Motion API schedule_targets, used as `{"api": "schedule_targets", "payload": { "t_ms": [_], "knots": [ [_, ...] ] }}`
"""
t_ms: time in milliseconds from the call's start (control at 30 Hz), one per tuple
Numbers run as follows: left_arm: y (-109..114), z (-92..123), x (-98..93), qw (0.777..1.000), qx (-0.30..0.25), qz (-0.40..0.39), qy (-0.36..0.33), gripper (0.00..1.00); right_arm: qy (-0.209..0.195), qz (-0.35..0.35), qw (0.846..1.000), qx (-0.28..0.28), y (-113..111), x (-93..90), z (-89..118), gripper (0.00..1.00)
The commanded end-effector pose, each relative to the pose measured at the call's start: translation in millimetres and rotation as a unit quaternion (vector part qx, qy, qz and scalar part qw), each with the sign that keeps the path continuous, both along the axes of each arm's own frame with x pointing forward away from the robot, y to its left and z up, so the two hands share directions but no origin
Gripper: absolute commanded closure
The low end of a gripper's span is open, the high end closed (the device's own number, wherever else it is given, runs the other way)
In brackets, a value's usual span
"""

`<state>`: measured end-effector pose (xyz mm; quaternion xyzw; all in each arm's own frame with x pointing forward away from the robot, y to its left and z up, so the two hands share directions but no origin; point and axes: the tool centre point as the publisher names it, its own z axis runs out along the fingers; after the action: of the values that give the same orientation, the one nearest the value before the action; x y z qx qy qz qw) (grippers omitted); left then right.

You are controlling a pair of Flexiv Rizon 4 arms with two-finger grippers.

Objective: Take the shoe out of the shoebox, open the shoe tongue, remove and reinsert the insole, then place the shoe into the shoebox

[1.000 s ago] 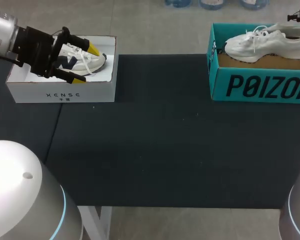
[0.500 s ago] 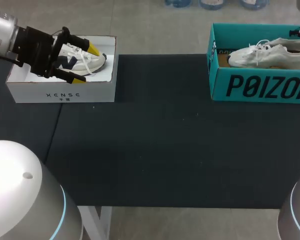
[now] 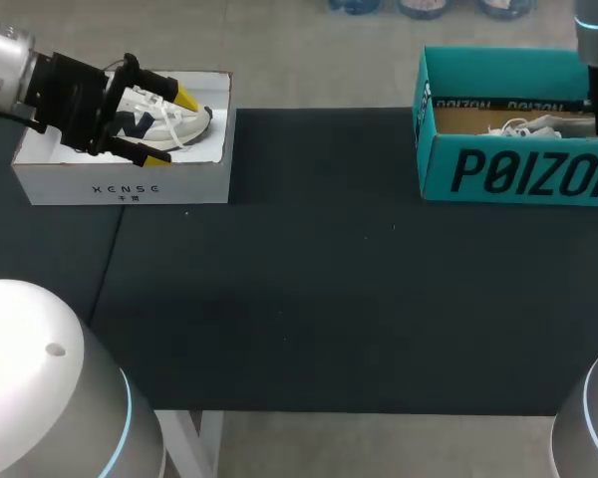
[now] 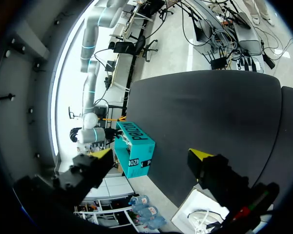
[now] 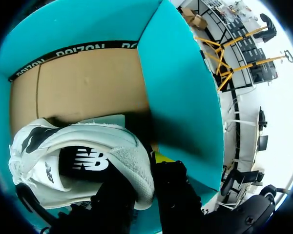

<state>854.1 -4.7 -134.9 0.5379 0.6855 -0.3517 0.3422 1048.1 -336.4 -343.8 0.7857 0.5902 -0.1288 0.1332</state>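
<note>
Two shoeboxes stand toward the far side of the dark table (image 3: pixel 329 279), well apart. The teal shoebox (image 3: pixel 518 174) is at the right and the white shoebox (image 3: pixel 125 187) at the left. The white shoe (image 5: pixel 88 146) lies inside the teal shoebox, low on its cardboard floor. From the head view only its laces and a bit of upper show above the wall. The right gripper (image 5: pixel 142 170) reaches down into this box, and its two fingers pinch the shoe's heel collar, one inside and one outside. A second shoe (image 3: pixel 179 121), white with a dark logo, lies in the white shoebox. The left gripper (image 3: pixel 170 127) hovers over it, fingers spread wide, holding nothing.
</note>
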Motion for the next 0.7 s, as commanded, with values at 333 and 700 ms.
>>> {"api": "schedule_targets", "payload": {
  "t_ms": [333, 700],
  "knots": [
    [-0.5, -0.3, 0.4, 1.0, 0.001, 0.0, 0.0, 0.0, 0.009, -0.005, 1.0, -0.004, -2.4, 9.5, -24.3, 1.0],
    [-0.5, -0.3, 0.4, 1.0, 0.001, 0.0, 0.0, 0.0, -0.006, 0.008, 1.0, -0.003, 5.8, 4.6, 20.7, 0.0]
  ]
}}
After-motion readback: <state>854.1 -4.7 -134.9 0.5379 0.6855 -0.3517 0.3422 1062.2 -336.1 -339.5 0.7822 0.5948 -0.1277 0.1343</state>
